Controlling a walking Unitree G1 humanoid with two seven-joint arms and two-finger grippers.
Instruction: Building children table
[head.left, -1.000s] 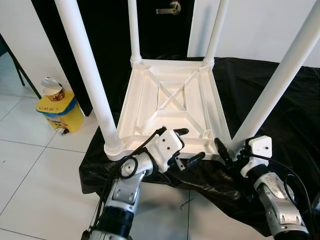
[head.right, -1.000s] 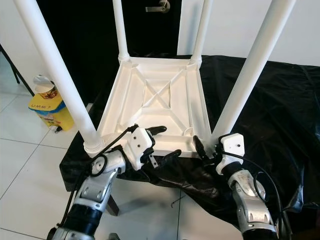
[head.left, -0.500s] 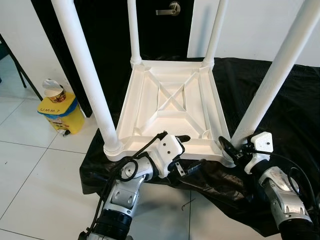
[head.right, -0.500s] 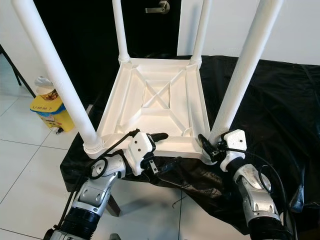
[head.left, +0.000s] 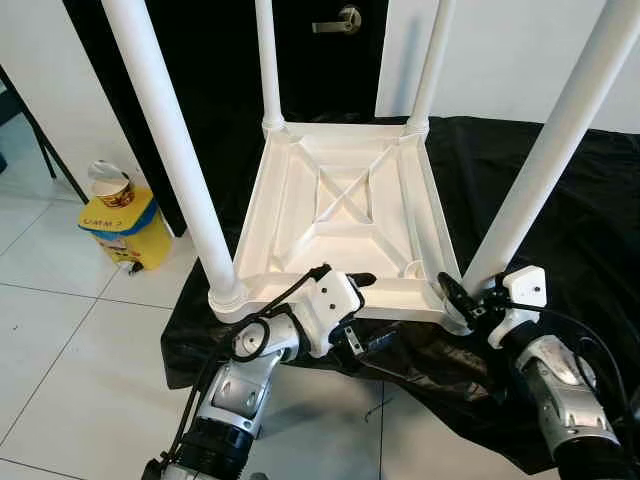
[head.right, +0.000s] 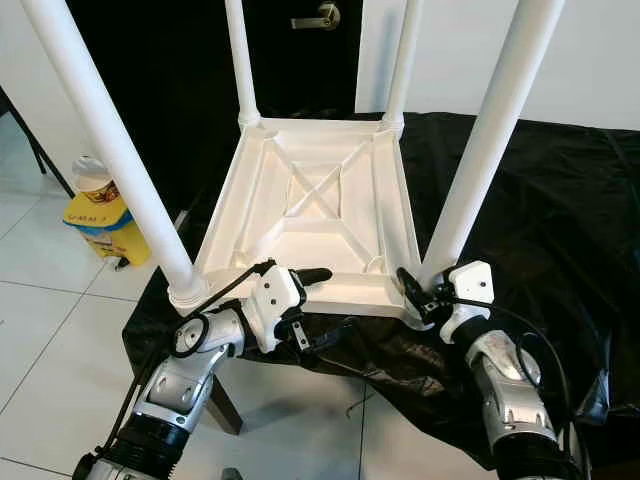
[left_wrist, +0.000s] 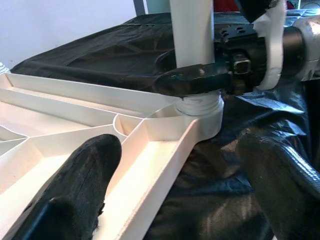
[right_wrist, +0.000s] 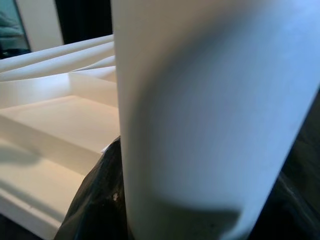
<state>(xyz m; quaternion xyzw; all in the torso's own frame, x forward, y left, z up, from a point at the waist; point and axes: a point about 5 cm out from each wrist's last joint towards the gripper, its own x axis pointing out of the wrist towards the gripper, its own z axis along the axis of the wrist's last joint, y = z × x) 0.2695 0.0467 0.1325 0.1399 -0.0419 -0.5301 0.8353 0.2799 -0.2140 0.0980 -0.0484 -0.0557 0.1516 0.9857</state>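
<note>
The white children's table (head.left: 340, 200) lies upside down on a black cloth (head.left: 600, 230), its four round legs pointing up. My left gripper (head.left: 365, 310) is open at the near rim: one finger rests over the rim, the other is outside it, over the black cloth, and the rim (left_wrist: 160, 165) runs between the fingertips (left_wrist: 85, 170). My right gripper (head.left: 455, 298) is at the foot of the near right leg (head.left: 545, 170). Its fingers (left_wrist: 195, 82) close around the leg just above the collar. The right wrist view has that leg (right_wrist: 210, 100) pressed close against a black finger (right_wrist: 95, 205).
A yellow bin (head.left: 125, 225) with a paper cup (head.left: 110, 183) on top stands on the white tiled floor at the left. A thin black stand leg (head.left: 40, 140) slants behind it. A dark door with a lever handle (head.left: 335, 20) is at the back.
My right gripper has moved only a little and stayed at the foot of the leg. My left gripper has sunk a little, its lower finger staying outside the rim.
</note>
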